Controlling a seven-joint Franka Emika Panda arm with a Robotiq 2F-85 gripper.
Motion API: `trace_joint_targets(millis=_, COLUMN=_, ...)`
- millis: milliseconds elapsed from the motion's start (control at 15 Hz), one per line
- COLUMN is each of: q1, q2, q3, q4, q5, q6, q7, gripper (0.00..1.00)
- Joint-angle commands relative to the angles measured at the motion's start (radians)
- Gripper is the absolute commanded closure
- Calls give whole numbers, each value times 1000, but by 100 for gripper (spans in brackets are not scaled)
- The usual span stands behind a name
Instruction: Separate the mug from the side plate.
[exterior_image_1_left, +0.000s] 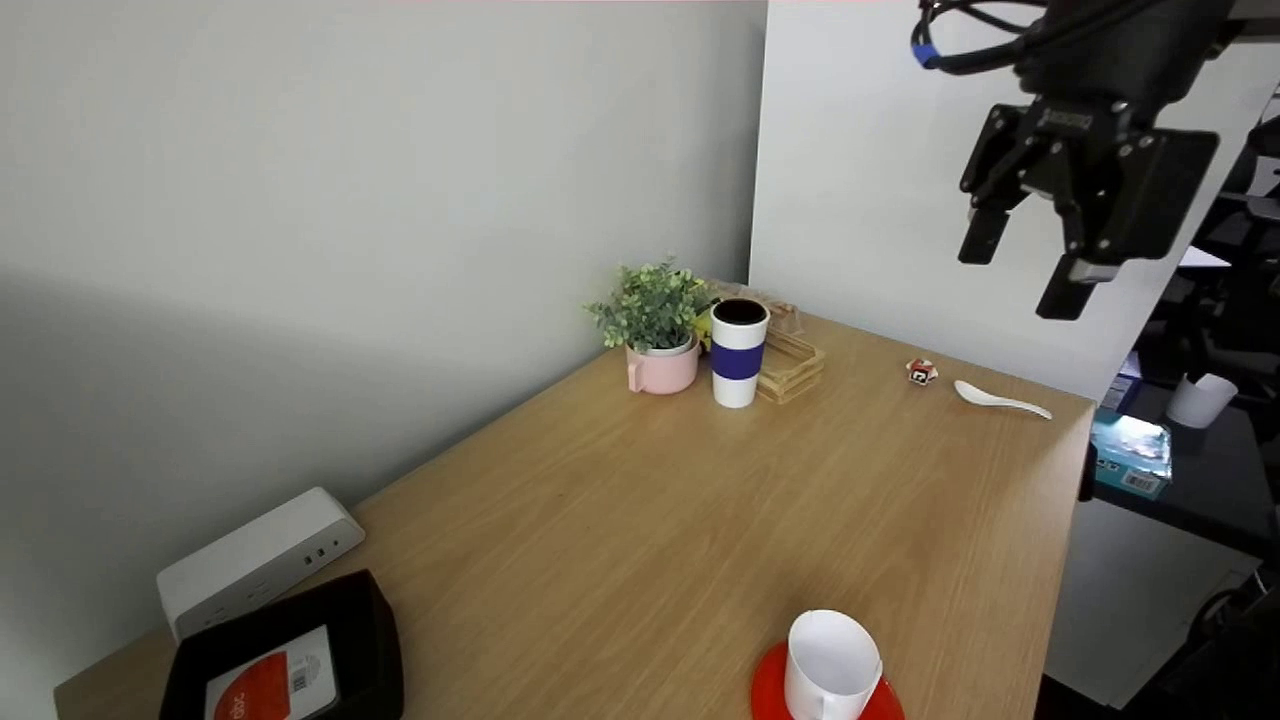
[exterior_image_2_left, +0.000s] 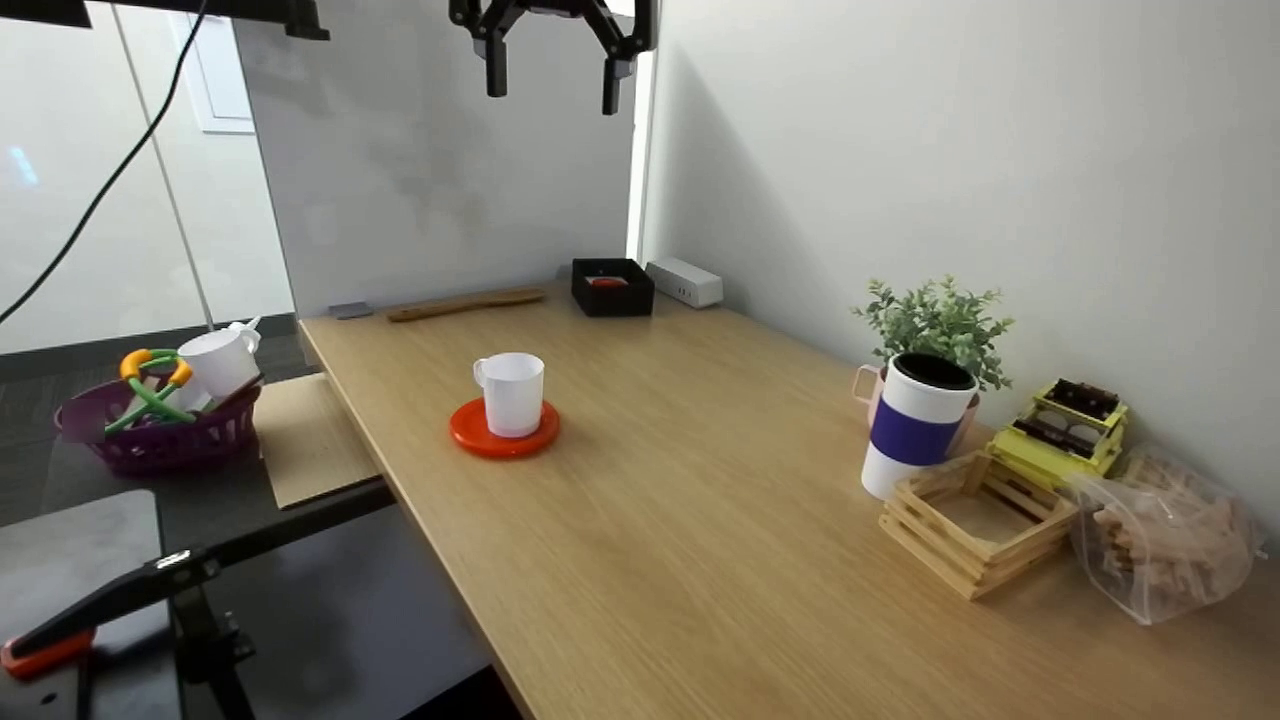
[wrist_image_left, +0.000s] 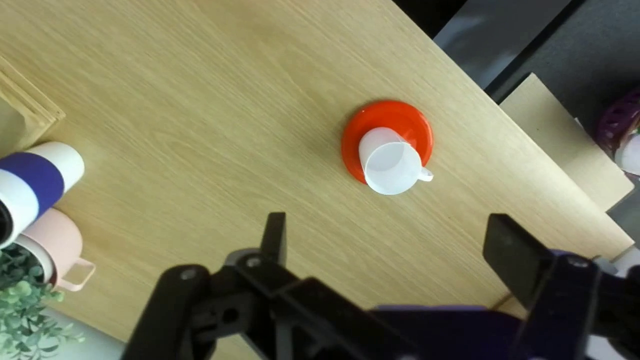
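The small white mug (exterior_image_1_left: 833, 658) stands upright on the red side plate (exterior_image_1_left: 768, 686), near the bottom of an exterior view. The mug (exterior_image_2_left: 514, 396) and side plate (exterior_image_2_left: 480, 436) also show in an exterior view, near the table's long open edge, with the mug's handle to the left. In the wrist view the mug (wrist_image_left: 392, 167) covers part of the side plate (wrist_image_left: 392, 112), and its handle points right. My gripper (exterior_image_1_left: 1025, 268) is wide open and empty, high above the table. It also shows in an exterior view (exterior_image_2_left: 554, 93) and in the wrist view (wrist_image_left: 387, 221).
A white cup with a blue band (exterior_image_2_left: 915, 420), a pink potted plant (exterior_image_1_left: 665, 365), a wooden crate (exterior_image_2_left: 980, 520) and a clear bag (exterior_image_2_left: 1165, 540) stand by the wall. A black tray (exterior_image_2_left: 612, 300) and power strip (exterior_image_2_left: 686, 282) sit farther off. A white spoon (exterior_image_1_left: 1000, 400) lies near a corner.
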Motion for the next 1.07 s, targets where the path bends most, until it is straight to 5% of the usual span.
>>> trace_joint_targets(millis=0, q1=-8, q2=158, q3=13, q4=159, q5=58, q6=-67, q7=-106, gripper=0)
trace_joint_targets(millis=333, q1=-43, q2=341, q3=41, q4=358, q5=68, q6=-237, q7=-170, gripper=0)
trace_joint_targets(millis=400, q1=-42, q2=260, q3=49, q4=253, q5=52, q6=-156, q7=-130, gripper=0)
trace_joint_targets(millis=1000, q1=-53, q2=290, q3=59, q4=289, q5=56, q6=-172, q7=-142, gripper=0)
